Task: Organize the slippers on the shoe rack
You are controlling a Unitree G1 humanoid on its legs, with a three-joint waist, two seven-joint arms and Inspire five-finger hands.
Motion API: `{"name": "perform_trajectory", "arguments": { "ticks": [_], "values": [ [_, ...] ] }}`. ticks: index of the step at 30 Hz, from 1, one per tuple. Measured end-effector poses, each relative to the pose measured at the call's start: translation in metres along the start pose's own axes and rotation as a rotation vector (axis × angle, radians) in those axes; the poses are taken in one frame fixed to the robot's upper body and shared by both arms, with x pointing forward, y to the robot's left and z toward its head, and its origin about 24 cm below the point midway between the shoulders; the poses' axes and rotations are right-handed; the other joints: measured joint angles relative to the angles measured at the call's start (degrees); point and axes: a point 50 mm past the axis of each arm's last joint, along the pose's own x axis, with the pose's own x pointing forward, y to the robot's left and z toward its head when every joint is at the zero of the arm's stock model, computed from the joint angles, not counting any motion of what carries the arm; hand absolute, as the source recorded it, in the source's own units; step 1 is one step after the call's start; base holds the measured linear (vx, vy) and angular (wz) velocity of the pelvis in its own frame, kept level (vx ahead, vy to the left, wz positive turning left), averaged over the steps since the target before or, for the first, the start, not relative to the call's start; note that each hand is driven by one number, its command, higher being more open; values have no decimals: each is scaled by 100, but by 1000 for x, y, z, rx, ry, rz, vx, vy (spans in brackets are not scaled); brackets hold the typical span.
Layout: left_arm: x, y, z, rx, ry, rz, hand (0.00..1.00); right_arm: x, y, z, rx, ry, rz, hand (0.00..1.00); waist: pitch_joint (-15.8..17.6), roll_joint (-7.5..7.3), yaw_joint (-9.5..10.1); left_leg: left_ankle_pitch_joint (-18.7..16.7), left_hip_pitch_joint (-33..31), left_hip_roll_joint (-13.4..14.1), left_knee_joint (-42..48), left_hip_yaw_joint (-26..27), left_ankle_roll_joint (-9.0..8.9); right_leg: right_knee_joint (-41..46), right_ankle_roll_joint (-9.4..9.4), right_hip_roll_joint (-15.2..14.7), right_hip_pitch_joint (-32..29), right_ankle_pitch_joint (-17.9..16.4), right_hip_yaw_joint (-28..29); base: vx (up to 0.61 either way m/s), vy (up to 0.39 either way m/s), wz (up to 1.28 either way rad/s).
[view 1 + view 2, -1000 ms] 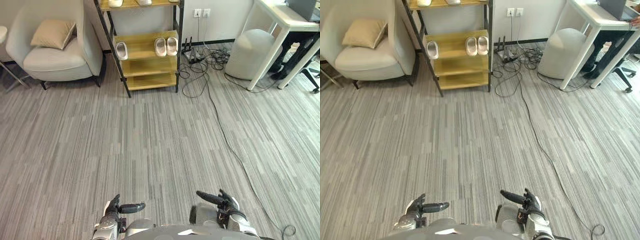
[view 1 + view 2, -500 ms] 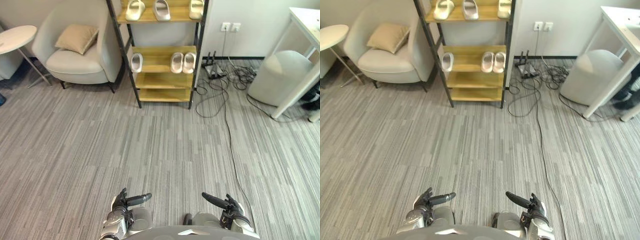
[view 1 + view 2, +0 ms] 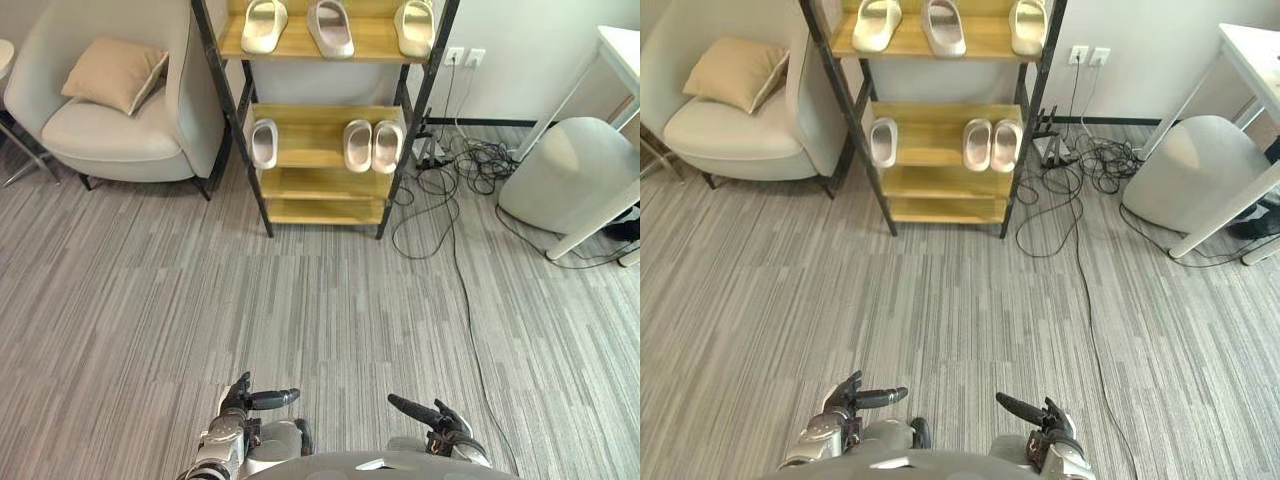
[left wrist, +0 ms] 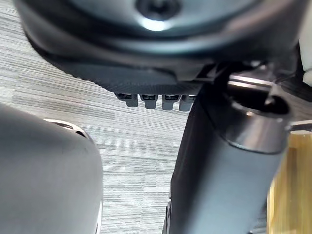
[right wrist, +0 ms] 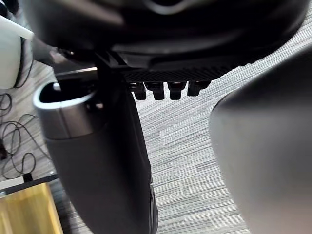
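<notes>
In the left eye view the shoe rack stands at the top centre of the frame. Three pale slippers lie spread along its top shelf. On the shelf below, a single slipper sits at the left end and a pair of slippers lies side by side at the right end. At the bottom edge, well apart from the rack, the left hand and the right hand hang low over the grey carpet, each grasping nothing. In the right eye view an armchair with a tan cushion fills the upper left, just beside the rack. Tangled cables lie on the floor to the rack's right, between it and a grey pouf under a white table. In the left wrist view the left hand's fingers form a straight, released row with the carpet past them. In the right wrist view the right hand's fingers are likewise released above the carpet.
</notes>
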Motion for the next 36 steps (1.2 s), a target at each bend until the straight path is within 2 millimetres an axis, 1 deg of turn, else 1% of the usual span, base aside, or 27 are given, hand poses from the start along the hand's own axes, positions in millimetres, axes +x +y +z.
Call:
{"name": "perform_trajectory", "arguments": {
  "ticks": [1,3,4,6,7,8,9,11,12,13,14,15,16,18,20,22,23,24,25,26,29,30,31,32,33,35,36],
  "values": [
    [0,-1,-2,8,8,-6,100,0,0,3,-10,-11,3,100,-1,31,-28,1,264,19,-142,-41,-2,149,-272,27,-212,-168,-273,391,-39,18],
    [-1,-4,-4,1,14,-9,100,1,0,8,-20,-33,9,100,8,101,-83,2,594,148,-311,-84,-4,-186,-596,176,-547,-404,-649,398,-95,23],
    [-1,-4,-6,-7,20,-10,100,1,1,13,-20,-54,11,100,40,175,-119,0,719,289,-348,-137,-7,-705,-626,358,-784,-427,-716,265,-120,30],
    [-2,-5,-8,-9,26,-9,100,1,2,18,-20,-71,14,100,55,216,-184,-27,840,438,-428,-217,-52,-1563,-566,528,-1063,-268,-661,313,-181,36],
    [-3,0,-12,-7,35,1,100,1,3,17,-30,-68,16,100,16,103,-238,-115,928,397,-518,-336,-263,-2727,-515,593,-1092,436,-468,372,-235,44],
    [-3,2,-13,-4,38,4,100,1,2,13,-28,-55,14,100,-14,27,-251,-215,1013,380,-520,-443,-447,-2882,-738,592,-1058,1267,-415,452,-299,27],
    [-3,-6,-14,-38,49,-6,100,2,-2,19,-37,-67,2,100,-17,323,-201,-282,1130,675,-492,-492,-553,-2798,-875,851,-947,1073,-479,378,-254,4],
    [-4,-15,-17,-67,59,-21,100,3,-5,21,-30,-74,-8,100,-28,496,-237,-183,1132,871,-257,-512,-693,-2787,-964,1004,-802,800,-596,380,-272,4],
    [-4,-15,-17,-74,58,-20,100,2,-5,21,-23,-76,-9,100,-15,513,-244,-164,1042,935,65,-535,-727,-2820,-986,1031,-699,734,-641,353,-282,27],
    [-4,-12,-15,-101,52,-10,100,2,-6,18,-17,-69,-12,100,24,497,-264,-104,651,1056,1147,-656,-822,-2952,-1016,1066,-398,625,-710,225,-190,25],
    [-3,-11,-14,-114,48,-4,100,2,-6,17,-18,-67,-13,100,46,489,-257,-13,481,1119,1599,-677,-875,-3006,-1022,1078,-283,586,-723,261,-222,26],
    [-4,-9,-13,-134,38,5,100,1,-7,15,-21,-63,-15,100,74,453,-238,96,122,1256,2467,-664,-960,-3141,-1036,1115,-43,539,-748,190,-134,12],
    [-4,-7,-10,-166,18,17,100,0,-7,14,-38,-63,-12,100,83,464,-205,-7,-367,1463,3495,-491,-969,-3357,-1096,1173,324,462,-753,227,-152,5],
    [-5,-9,-7,-169,0,12,100,-1,-8,10,-40,-53,-15,100,82,453,-155,-169,-703,1568,3739,-142,-885,-3640,-1073,1186,692,484,-722,213,-60,-13],
    [-4,-7,-2,-178,-30,15,100,-1,-9,8,-40,-43,-18,100,87,440,-62,-344,-1054,1456,3032,212,-759,-3973,-1019,1162,1002,508,-558,317,34,-38],
    [-3,-5,3,-175,-44,17,100,-1,-8,5,-38,-26,-21,100,133,340,13,-303,-1150,981,1440,159,-750,-4148,-928,976,1212,479,-364,403,150,-46],
    [-3,-4,5,-164,-49,16,100,-1,-7,3,-38,-21,-20,100,161,288,41,-51,-1128,720,625,101,-746,-4250,-847,849,1325,451,-299,372,189,-39],
    [-3,-6,4,-150,-47,11,100,-1,-9,3,-40,-18,-25,100,144,313,43,438,-1095,531,-164,-14,-760,-4339,-720,797,1430,397,-239,364,226,-38],
    [-3,-8,1,-143,-36,6,100,-1,-13,1,-47,-11,-33,100,99,415,75,1246,-1074,527,-461,-92,-664,-4410,-598,844,1511,327,-156,377,233,-25],
    [-2,-7,3,-133,-31,10,100,0,-9,-1,-55,6,-24,100,66,299,46,1217,-997,375,-428,-63,-241,-4435,-472,706,1608,248,-137,364,222,-12],
    [0,4,6,-104,-37,28,100,-1,5,-7,-49,26,12,100,0,-43,51,797,-1013,92,-189,17,-55,-4419,-398,386,1699,204,-152,363,196,4],
    [0,4,5,-103,-34,29,100,-1,5,-8,-49,27,13,100,-14,-63,62,577,-967,17,-70,32,-3,-4240,-385,307,1690,211,-139,293,187,4],
    [0,4,4,-102,-31,28,100,-1,5,-7,-50,26,14,100,-8,-44,62,494,-905,-1,-60,39,18,-4068,-380,280,1669,207,-129,264,204,-5],
    [-1,3,1,-98,-18,25,100,-1,0,-6,-56,22,7,100,-39,40,65,325,-707,-15,-123,59,48,-3313,-365,233,1435,199,-53,206,170,-9],
    [-1,2,0,-93,-16,21,100,-1,-1,-5,-59,20,4,100,-43,69,70,286,-616,-13,-144,76,58,-2899,-326,213,1275,196,6,255,219,-16],
    [-1,-1,-2,-49,-11,3,100,0,-2,-1,-65,8,4,100,-17,137,59,105,-240,-28,-245,123,130,-1156,152,127,564,86,165,286,188,-15],
    [-1,0,-2,-33,-8,0,100,1,-1,1,-67,2,6,100,-20,132,48,60,-123,-36,-266,120,140,-829,159,122,399,-15,128,322,109,-3]
  ]
}}
